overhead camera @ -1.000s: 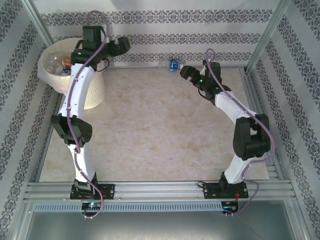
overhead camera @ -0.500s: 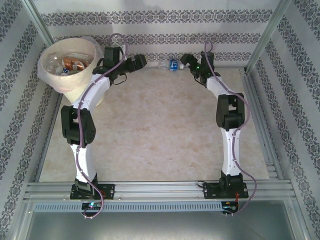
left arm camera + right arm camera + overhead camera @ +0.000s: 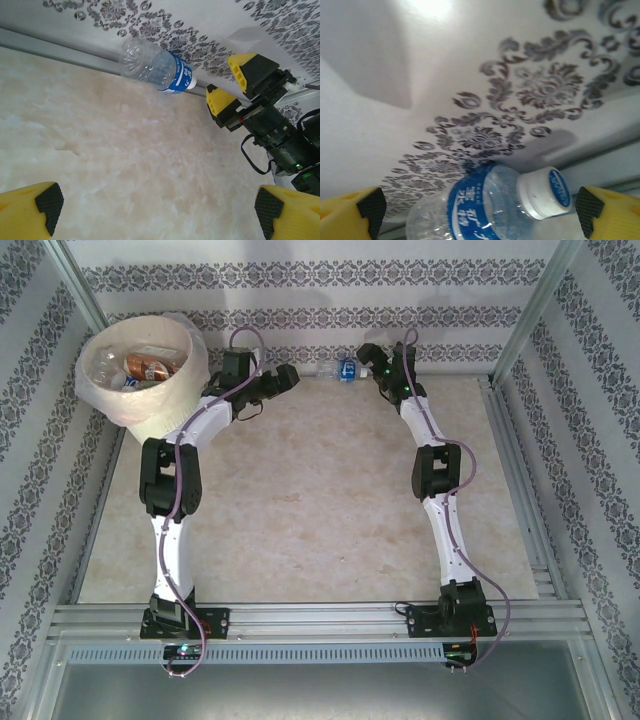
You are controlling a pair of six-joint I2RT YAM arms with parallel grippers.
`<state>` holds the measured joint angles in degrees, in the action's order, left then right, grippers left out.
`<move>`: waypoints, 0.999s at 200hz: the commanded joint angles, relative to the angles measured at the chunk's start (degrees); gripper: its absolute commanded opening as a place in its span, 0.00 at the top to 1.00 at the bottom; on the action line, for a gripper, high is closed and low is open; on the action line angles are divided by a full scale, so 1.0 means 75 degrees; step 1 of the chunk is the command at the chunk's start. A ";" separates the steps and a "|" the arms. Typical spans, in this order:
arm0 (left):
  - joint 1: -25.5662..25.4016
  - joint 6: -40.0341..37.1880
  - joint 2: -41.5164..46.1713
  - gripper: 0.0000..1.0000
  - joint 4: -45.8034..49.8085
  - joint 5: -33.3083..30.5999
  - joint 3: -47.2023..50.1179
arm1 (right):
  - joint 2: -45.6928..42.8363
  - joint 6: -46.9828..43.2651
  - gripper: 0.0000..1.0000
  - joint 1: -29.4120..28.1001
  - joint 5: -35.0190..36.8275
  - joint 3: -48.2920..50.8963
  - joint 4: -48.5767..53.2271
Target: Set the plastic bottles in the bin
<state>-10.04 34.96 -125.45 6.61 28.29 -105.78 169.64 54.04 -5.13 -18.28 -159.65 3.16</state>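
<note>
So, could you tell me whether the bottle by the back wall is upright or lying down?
Lying down: the bottle rests on its side, cap pointing along the wall.

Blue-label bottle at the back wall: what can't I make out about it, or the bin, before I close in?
- Base of the bottle: right wrist view, cut off by the bottom edge.
- Contents of the bin: top view, too small and blurred to count.
- Fingers of the right gripper: top view, too small and dark to tell apart, so the gap to the bottle is unclear there.

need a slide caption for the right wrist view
Open right gripper framing a blue-labelled plastic bottle with a white cap, lying at the foot of the patterned wall.
</note>
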 commanded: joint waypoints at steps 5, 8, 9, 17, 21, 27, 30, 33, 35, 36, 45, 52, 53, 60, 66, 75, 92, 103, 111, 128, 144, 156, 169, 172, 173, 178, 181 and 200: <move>-0.0002 0.0034 -0.0635 0.00 -0.0458 0.0278 -0.0682 | 0.0172 -0.0146 0.02 -0.0077 0.0211 -0.0307 -0.0024; 0.0001 0.0052 -0.0700 0.00 -0.0476 0.0307 -0.0735 | 0.0203 -0.0097 0.02 -0.0078 0.0221 -0.0326 -0.0029; -0.0004 0.0063 -0.0729 0.00 -0.0474 0.0318 -0.0751 | 0.0218 -0.0083 0.02 -0.0078 0.0222 -0.0336 -0.0026; -0.0009 0.0112 -0.0876 0.00 -0.0485 0.0329 -0.0871 | 0.0307 0.0050 0.02 -0.0095 0.0269 -0.0386 -0.0071; -0.0008 0.0127 -0.0942 0.00 -0.0489 0.0332 -0.0918 | 0.0354 0.0128 0.02 -0.0096 0.0290 -0.0401 -0.0122; -0.0008 0.0152 -0.1029 0.00 -0.0489 0.0336 -0.0996 | 0.0404 0.0214 0.02 -0.0129 0.0282 -0.0424 -0.0213; -0.0008 0.0158 -0.1059 0.00 -0.0481 0.0330 -0.1026 | 0.0437 0.0236 0.02 -0.0145 0.0298 -0.0442 -0.0249; -0.0009 0.0163 -0.1103 0.00 -0.0467 0.0323 -0.1064 | 0.0456 0.0249 0.02 -0.0160 0.0314 -0.0465 -0.0284; -0.0009 0.0166 -0.1123 0.00 -0.0453 0.0319 -0.1085 | 0.0479 0.0257 0.02 -0.0178 0.0342 -0.0478 -0.0293; -0.0009 0.0166 -0.1134 0.00 -0.0444 0.0324 -0.1096 | 0.0485 0.0258 0.02 -0.0187 0.0359 -0.0482 -0.0298; -0.0006 0.0186 -0.1221 0.00 -0.0422 0.0291 -0.1178 | 0.0529 0.0228 0.02 -0.0258 0.0448 -0.0524 -0.0374; -0.0008 0.0190 -0.1269 0.00 -0.0402 0.0284 -0.1222 | 0.0557 0.0242 0.02 -0.0305 0.0506 -0.0521 -0.0471; -0.0008 0.0184 -0.1283 0.00 -0.0401 0.0277 -0.1229 | 0.0565 0.0250 0.02 -0.0309 0.0511 -0.0521 -0.0481; -0.0009 0.0193 -0.1328 0.00 -0.0382 0.0274 -0.1275 | 0.0594 0.0286 0.02 -0.0340 0.0558 -0.0521 -0.0619; -0.0009 0.0211 -0.1375 0.00 -0.0366 0.0281 -0.1305 | 0.0627 0.0336 0.02 -0.0361 0.0594 -0.0527 -0.0734; -0.0003 0.0224 -0.1443 0.00 -0.0344 0.0294 -0.1352 | 0.0670 0.0398 0.02 -0.0411 0.0653 -0.0533 -0.0874; -0.0005 0.0225 -0.1547 0.00 -0.0325 0.0291 -0.1406 | 0.0768 0.0342 0.02 -0.0538 0.0791 -0.0556 -0.1127; -0.0002 0.0225 -0.1638 0.00 -0.0279 0.0271 -0.1461 | 0.0832 0.0272 0.02 -0.0619 0.0821 -0.0557 -0.1348; -0.0007 0.0237 -0.1709 0.00 -0.0244 0.0284 -0.1533 | 0.0891 0.0270 0.02 -0.0669 0.0799 -0.0577 -0.1472; -0.0008 0.0328 -0.1872 0.00 -0.0168 0.0212 -0.1740 | 0.0855 0.0119 0.02 -0.0762 0.0540 -0.0615 -0.1649; -0.0007 0.0536 -0.2016 0.00 -0.0018 -0.0062 -0.2011 | 0.0627 -0.0413 0.02 -0.0910 0.0121 -0.0593 -0.1554; 0.0010 0.0800 -0.2152 0.00 0.0138 -0.0386 -0.2254 | 0.0348 -0.0809 0.02 -0.1045 -0.0303 -0.0429 -0.1508; 0.0046 0.1197 -0.2276 0.00 0.0227 -0.0682 -0.2449 | 0.0155 -0.1058 0.02 -0.1217 -0.0804 -0.0323 -0.1461; 0.0057 0.1289 -0.2291 0.00 0.0240 -0.0755 -0.2454 | 0.0142 -0.1105 0.02 -0.1255 -0.0940 -0.0322 -0.1443; 0.0059 0.1320 -0.2292 0.00 0.0236 -0.0782 -0.2455 | 0.0135 -0.1120 0.02 -0.1270 -0.0979 -0.0322 -0.1436; 0.0089 0.1466 -0.2293 0.00 0.0208 -0.0861 -0.2449 | 0.0096 -0.1174 0.02 -0.1342 -0.1162 -0.0323 -0.1420; 0.0097 0.1552 -0.2287 0.00 0.0179 -0.0946 -0.2435 | 0.0082 -0.1202 0.02 -0.1389 -0.1266 -0.0322 -0.1418; 0.0218 0.1988 -0.2067 0.00 0.0092 -0.1399 -0.2111 | 0.0011 -0.1437 0.02 -0.1692 -0.1679 -0.0334 -0.1346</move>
<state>-9.80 43.46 -141.88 6.85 23.68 -122.02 174.54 48.21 -14.26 -23.07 -161.84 -6.22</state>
